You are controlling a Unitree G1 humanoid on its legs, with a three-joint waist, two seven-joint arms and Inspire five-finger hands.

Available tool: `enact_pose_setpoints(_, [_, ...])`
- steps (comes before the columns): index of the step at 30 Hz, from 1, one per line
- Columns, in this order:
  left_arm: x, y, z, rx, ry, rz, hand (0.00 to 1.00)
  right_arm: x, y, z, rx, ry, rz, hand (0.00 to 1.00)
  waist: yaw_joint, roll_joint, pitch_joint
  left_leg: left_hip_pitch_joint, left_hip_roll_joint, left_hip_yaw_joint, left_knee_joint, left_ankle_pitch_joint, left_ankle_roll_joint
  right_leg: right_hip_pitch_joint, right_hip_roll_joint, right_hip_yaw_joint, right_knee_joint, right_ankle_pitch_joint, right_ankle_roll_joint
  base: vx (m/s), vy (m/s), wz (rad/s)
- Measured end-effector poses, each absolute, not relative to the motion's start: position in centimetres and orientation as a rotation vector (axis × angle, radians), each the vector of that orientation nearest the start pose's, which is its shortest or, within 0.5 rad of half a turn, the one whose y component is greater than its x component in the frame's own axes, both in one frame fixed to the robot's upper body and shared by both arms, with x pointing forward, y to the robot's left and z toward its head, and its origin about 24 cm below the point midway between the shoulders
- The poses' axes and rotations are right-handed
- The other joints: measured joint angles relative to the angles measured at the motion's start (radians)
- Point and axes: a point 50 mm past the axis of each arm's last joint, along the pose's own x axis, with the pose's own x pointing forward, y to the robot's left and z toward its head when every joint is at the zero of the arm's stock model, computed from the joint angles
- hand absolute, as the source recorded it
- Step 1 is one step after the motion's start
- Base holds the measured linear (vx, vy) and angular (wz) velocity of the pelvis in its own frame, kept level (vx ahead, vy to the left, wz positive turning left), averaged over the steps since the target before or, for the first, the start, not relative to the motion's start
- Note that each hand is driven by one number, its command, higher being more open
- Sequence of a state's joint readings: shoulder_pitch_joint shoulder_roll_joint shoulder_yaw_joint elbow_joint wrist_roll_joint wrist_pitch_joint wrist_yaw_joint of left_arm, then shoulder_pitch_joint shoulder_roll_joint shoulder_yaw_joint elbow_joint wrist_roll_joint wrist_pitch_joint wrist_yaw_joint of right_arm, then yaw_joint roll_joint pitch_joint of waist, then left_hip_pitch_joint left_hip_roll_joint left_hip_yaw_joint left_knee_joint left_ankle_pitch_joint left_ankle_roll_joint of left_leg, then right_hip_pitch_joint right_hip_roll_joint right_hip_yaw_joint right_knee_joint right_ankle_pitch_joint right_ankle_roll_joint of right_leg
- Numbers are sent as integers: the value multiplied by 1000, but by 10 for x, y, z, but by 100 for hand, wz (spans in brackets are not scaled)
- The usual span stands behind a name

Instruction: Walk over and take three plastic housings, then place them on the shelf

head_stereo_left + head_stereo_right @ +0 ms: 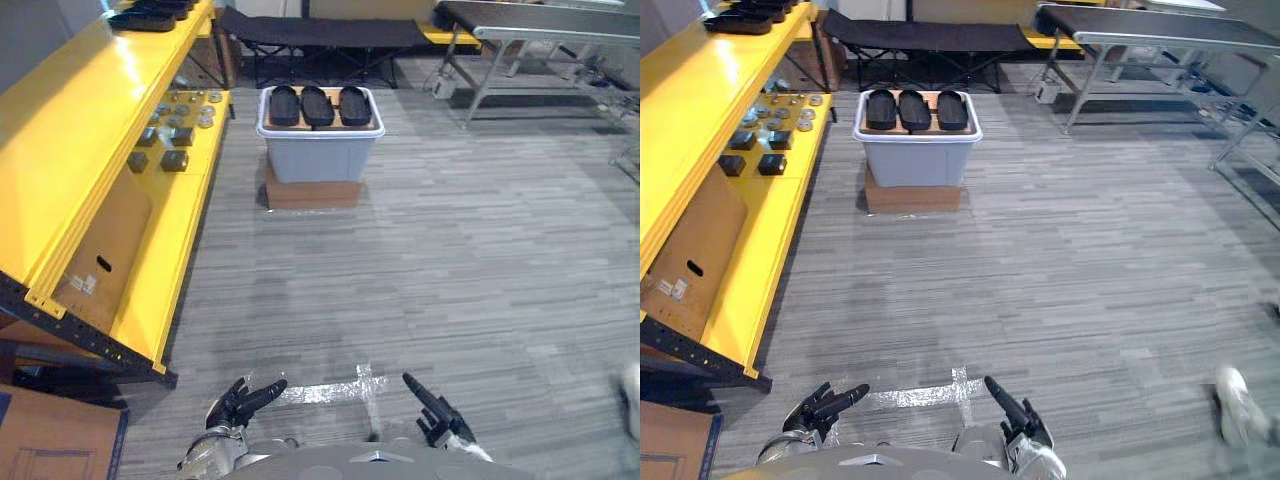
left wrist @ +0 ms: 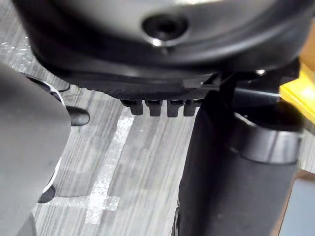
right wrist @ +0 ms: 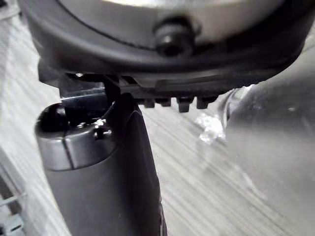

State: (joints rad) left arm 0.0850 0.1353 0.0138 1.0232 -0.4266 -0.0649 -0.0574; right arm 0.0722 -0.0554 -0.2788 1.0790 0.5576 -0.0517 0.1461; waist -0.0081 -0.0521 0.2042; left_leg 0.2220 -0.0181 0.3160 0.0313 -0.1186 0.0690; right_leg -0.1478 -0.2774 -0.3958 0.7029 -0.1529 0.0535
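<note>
Three black plastic housings (image 1: 318, 105) lie side by side on a board across a grey bin (image 1: 320, 150), far ahead on the floor. The yellow shelf (image 1: 90, 150) runs along the left, with more black housings (image 1: 150, 15) on its top level at the far end. My left hand (image 1: 240, 402) hangs low at the bottom edge with its fingers straight, holding nothing. My right hand (image 1: 435, 410) is beside it, also straight-fingered and empty. Both are far from the bin.
The bin stands on a flat brown box (image 1: 312, 193). Small metal parts (image 1: 170, 125) and a cardboard sheet (image 1: 105, 250) lie on the shelf's lower level. A black cot (image 1: 320, 35) and a metal table (image 1: 540, 25) stand behind. A person's shoe (image 1: 1235, 418) shows at right.
</note>
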Motion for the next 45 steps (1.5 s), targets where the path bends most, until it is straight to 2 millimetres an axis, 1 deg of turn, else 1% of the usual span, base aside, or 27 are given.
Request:
enact_pose_setpoints(4, [112, 204, -154, -254, 1005, 232, 100, 79, -197, -165, 632, 993, -477, 100, -3, -7, 6, -10, 45, 3, 61, -68, -45, -41, 104, 43, -358, 34, 40, 180, 19, -7])
enact_pose_setpoints(7, [114, 203, -154, -263, 1017, 227, 100, 63, -195, -168, 612, 1051, -479, 100, -25, -12, 10, -13, 45, -27, 128, -131, -77, -41, 120, 103, -442, 88, 2, 333, -122, 27])
enact_pose_setpoints(8, [113, 203, -154, -264, 1025, 229, 100, 62, -195, -169, 608, 1051, -479, 100, -25, -12, 10, -4, 50, -34, 162, -174, -100, -34, 123, 106, -430, 89, -31, 263, -170, 21])
enact_pose_setpoints(10, [112, 199, -155, -277, 1038, 224, 100, 60, -203, -168, 571, 1058, -473, 100, -37, 20, 1, -3, 106, -49, 221, -237, -143, -25, 153, 89, -381, 105, -59, 359, -240, 27])
enact_pose_setpoints(11, [108, 197, -157, -286, 1051, 232, 100, 57, -209, -167, 528, 1081, -455, 100, -33, 46, -21, -13, 167, -51, 282, -254, -174, -3, 200, 69, -394, 97, -76, 414, -249, 15])
enact_pose_setpoints(12, [110, 200, -156, -291, 1042, 247, 100, 59, -211, -167, 497, 1103, -433, 100, -28, 59, -22, -102, 227, -46, 485, -242, -175, 11, 235, 53, -408, 74, -107, 499, -317, 11])
enact_pose_setpoints(13, [117, 201, -153, -296, 1011, 251, 100, 59, -212, -168, 491, 1108, -428, 100, -23, 63, -23, -163, 267, -46, 601, -212, -173, 28, 249, 45, -425, 76, -109, 433, -259, 9])
enact_pose_setpoints(14, [123, 204, -150, -309, 983, 268, 100, 58, -214, -167, 474, 1115, -418, 100, -19, 74, -19, -260, 348, -33, 821, -145, -143, 70, 278, 35, -467, 77, -127, 541, -318, 4])
enact_pose_setpoints(15, [126, 208, -148, -323, 964, 291, 100, 59, -219, -167, 445, 1126, -415, 100, -19, 87, -6, -325, 415, -21, 1007, -137, -130, 134, 308, 36, -507, 70, -144, 471, -237, 5])
enact_pose_setpoints(16, [126, 210, -148, -325, 962, 299, 100, 57, -220, -167, 442, 1136, -421, 100, -23, 84, 0, -344, 427, -27, 1060, -137, -130, 169, 315, 36, -523, 68, -149, 551, -252, -3])
enact_pose_setpoints(19, [129, 206, -147, -343, 951, 297, 100, 52, -221, -169, 456, 1143, -454, 100, -19, 76, 9, -383, 341, -38, 968, -156, -149, 309, 299, 39, -593, 66, -152, 395, -106, -4])
enact_pose_setpoints(21, [131, 201, -147, -363, 934, 291, 100, 58, -220, -168, 469, 1120, -465, 100, -12, 70, 13, -403, 247, -17, 732, -165, -165, 343, 279, 46, -620, 65, -152, 278, 18, -11])
enact_pose_setpoints(23, [133, 193, -146, -394, 904, 274, 100, 70, -221, -165, 460, 1072, -461, 100, 18, 72, 20, -448, 121, -21, 349, -65, -165, 351, 264, 72, -661, 40, -125, 267, 76, -27])
enact_pose_setpoints(24, [133, 190, -146, -401, 904, 271, 100, 73, -222, -164, 454, 1059, -460, 100, 29, 79, 25, -456, 104, -23, 268, -21, -162, 359, 268, 76, -674, 27, -113, 335, 147, -33])
enact_pose_setpoints(25, [129, 185, -148, -412, 924, 264, 100, 80, -228, -161, 437, 1030, -460, 100, 37, 111, 44, -460, 98, -18, 148, 53, -162, 384, 294, 86, -693, 17, -101, 347, 198, -26])
enact_pose_setpoints(27, [118, 193, -152, -420, 967, 298, 100, 87, -228, -160, 427, 1015, -449, 100, 49, 114, 56, -452, 102, -1, 127, 160, -101, 416, 305, 101, -682, -42, -88, 303, 187, -10])
enact_pose_setpoints(29, [118, 206, -150, -384, 961, 320, 100, 90, -221, -160, 437, 1012, -425, 100, 53, 64, 51, -463, 81, 64, 204, 136, -57, 404, 256, 111, -607, -136, -87, 376, 148, 16])
enact_pose_setpoints(30, [112, 216, -151, -365, 968, 356, 100, 84, -218, -162, 437, 1035, -416, 100, 67, 16, 38, -464, 56, 96, 263, 83, 30, 376, 192, 122, -473, -208, -61, 519, 146, -5])
enact_pose_setpoints(31, [109, 219, -151, -358, 977, 374, 100, 89, -217, -162, 436, 1027, -403, 100, 69, 3, 38, -459, 45, 106, 277, 55, 56, 319, 163, 141, -328, -205, -18, 560, 158, -14])
enact_pose_setpoints(32, [105, 221, -153, -358, 992, 393, 100, 95, -215, -160, 427, 1012, -384, 100, 63, 1, 37, -451, 39, 115, 295, 21, 47, 204, 114, 168, -73, -176, 60, 475, 163, -14])
enact_pose_setpoints(33, [99, 222, -155, -346, 1014, 405, 100, 102, -210, -160, 426, 1001, -355, 100, 52, 0, 38, -402, 21, 114, 295, -21, 42, 57, 11, 148, 264, -87, 124, 470, 182, -1])
enact_pose_setpoints(34, [98, 222, -155, -343, 1017, 405, 100, 102, -208, -160, 429, 1001, -352, 100, 52, 1, 39, -388, 18, 113, 294, -26, 41, 38, -4, 134, 303, -90, 115, 495, 170, 4])
enact_pose_setpoints(35, [95, 222, -156, -325, 1016, 407, 100, 102, -210, -159, 426, 984, -354, 100, 47, 2, 39, -323, 8, 112, 282, -44, 48, 5, -40, 104, 367, -113, 75, 497, 137, 12])
enact_pose_setpoints(37, [96, 219, -155, -300, 1012, 389, 100, 105, -212, -158, 401, 971, -336, 100, 43, 28, 43, -227, 13, 83, 234, -54, 39, -7, -11, 43, 187, -138, 45, 461, 89, 34])
enact_pose_setpoints(39, [112, 213, -151, -283, 972, 332, 100, 108, -209, -157, 400, 958, -321, 100, 31, 34, 46, -186, 18, 31, 201, -65, 18, -32, 42, -2, -118, -126, 52, 423, -1, 65])
enact_pose_setpoints(43, [137, 204, -145, -304, 922, 271, 100, 110, -207, -157, 391, 970, -311, 100, 28, 20, 51, -120, 13, -27, 170, -98, -35, -78, 104, 95, -536, 97, 61, 378, -102, 52])
enact_pose_setpoints(45, [135, 200, -146, -341, 933, 268, 100, 104, -206, -159, 387, 996, -326, 100, 21, -4, 49, -56, 13, -59, 183, -161, -78, -69, 105, 144, -557, 173, 11, 428, -275, 43])
